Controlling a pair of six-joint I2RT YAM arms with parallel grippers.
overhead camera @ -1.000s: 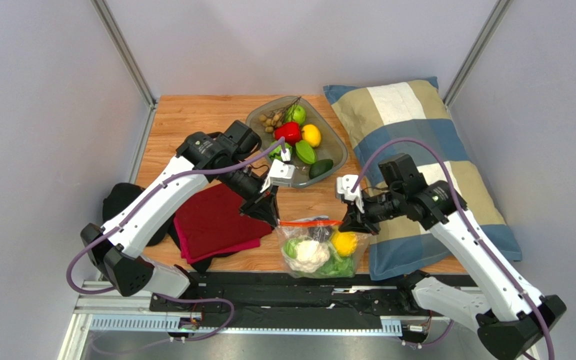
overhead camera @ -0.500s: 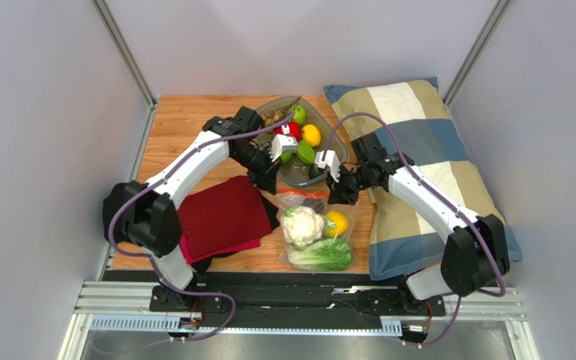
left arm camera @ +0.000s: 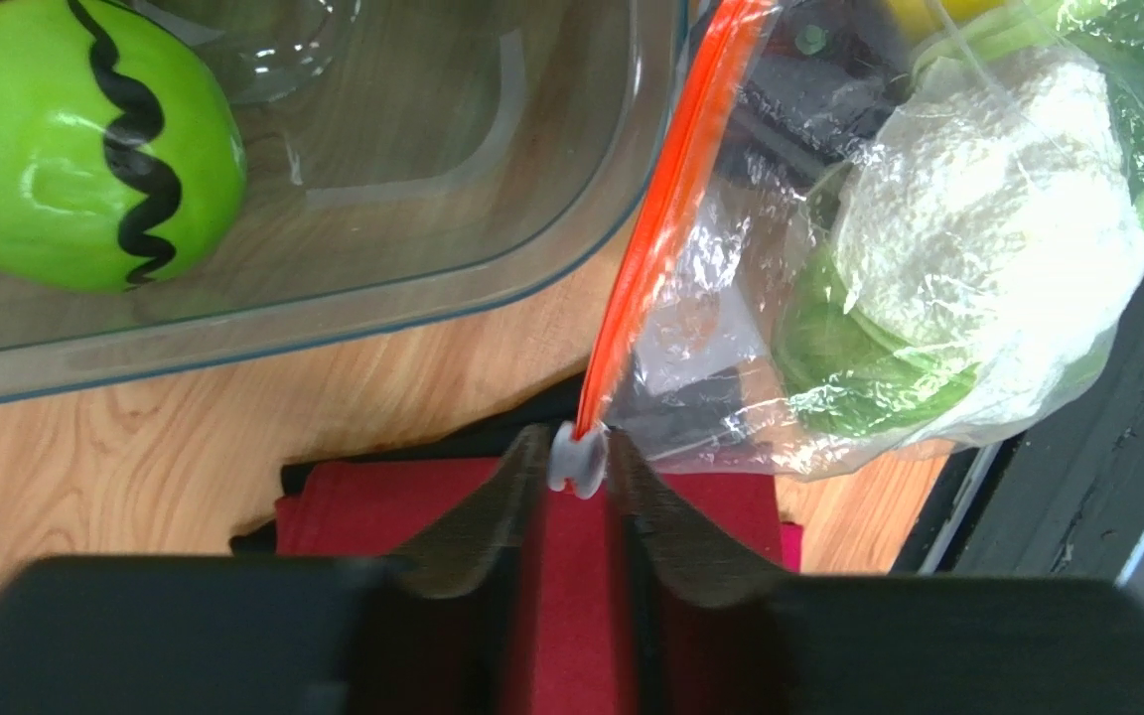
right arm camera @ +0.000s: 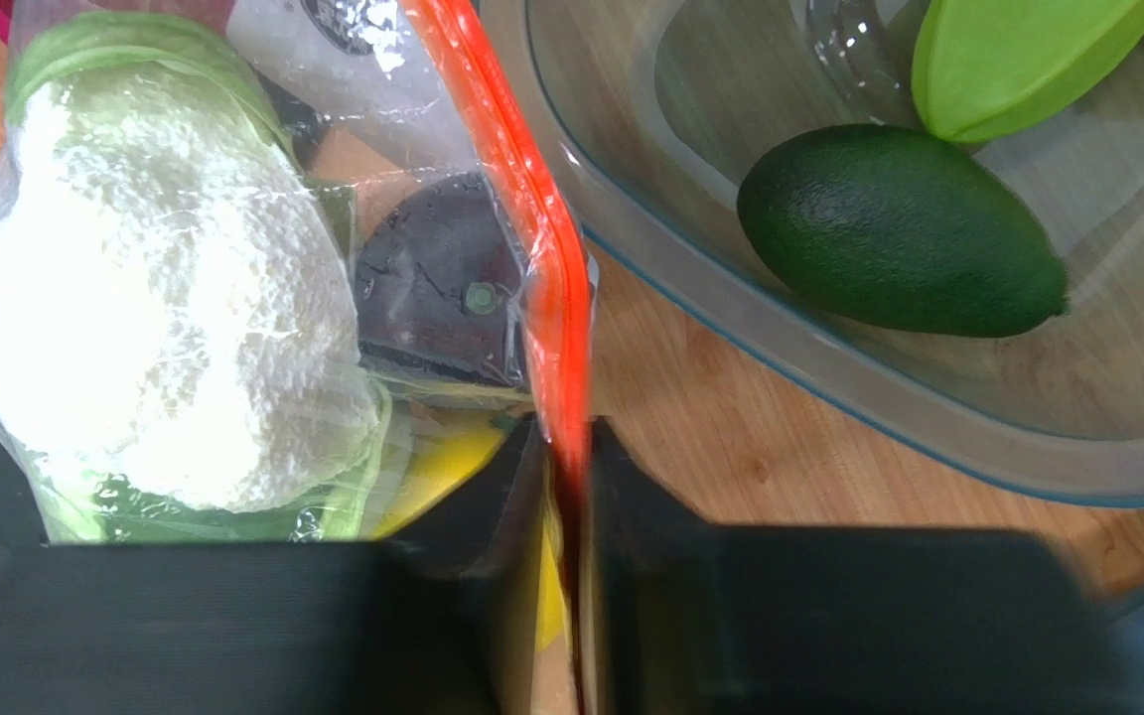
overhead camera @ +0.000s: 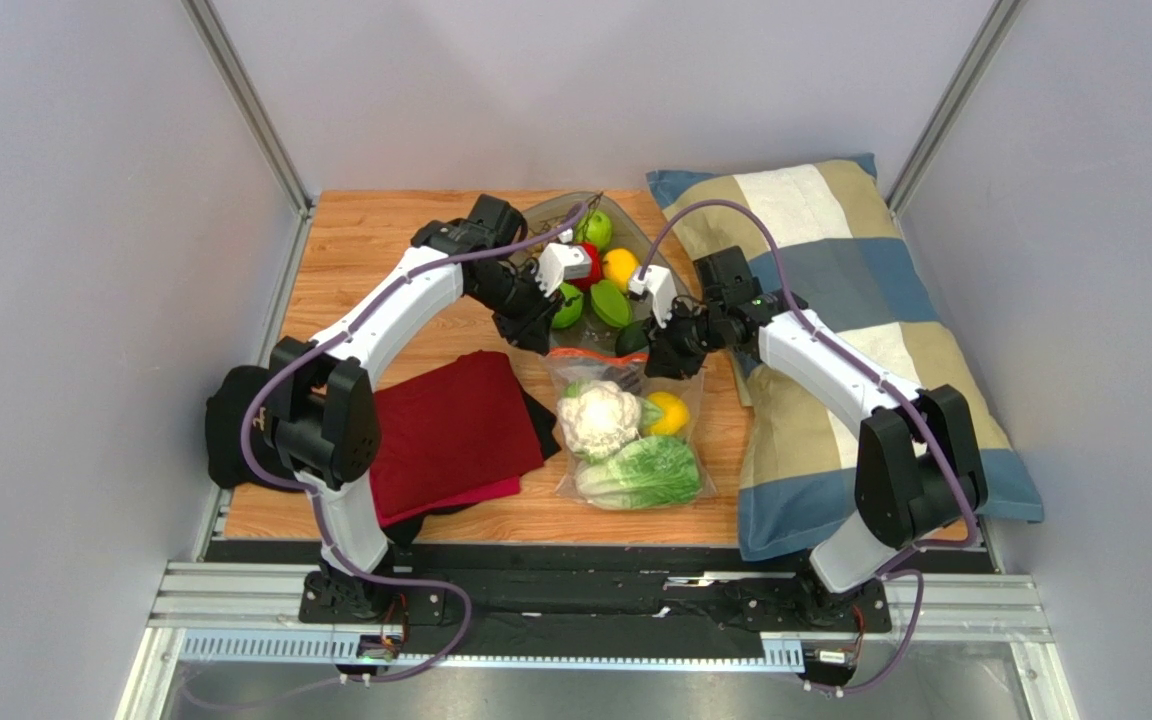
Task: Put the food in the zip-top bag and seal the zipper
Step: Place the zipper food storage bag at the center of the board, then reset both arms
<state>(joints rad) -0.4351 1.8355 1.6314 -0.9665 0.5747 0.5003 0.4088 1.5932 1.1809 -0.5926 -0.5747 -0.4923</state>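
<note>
Two near-closed pinches, left gripper (left arm camera: 578,456), right gripper (right arm camera: 566,447), each on the zipper (left arm camera: 666,224)

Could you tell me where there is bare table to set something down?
Bare wood lies far left, between red cloth and tray. Crowded middle: left fingers and right fingers pinch the bag's zipper beside the tray; the pillow covers the right.
</note>
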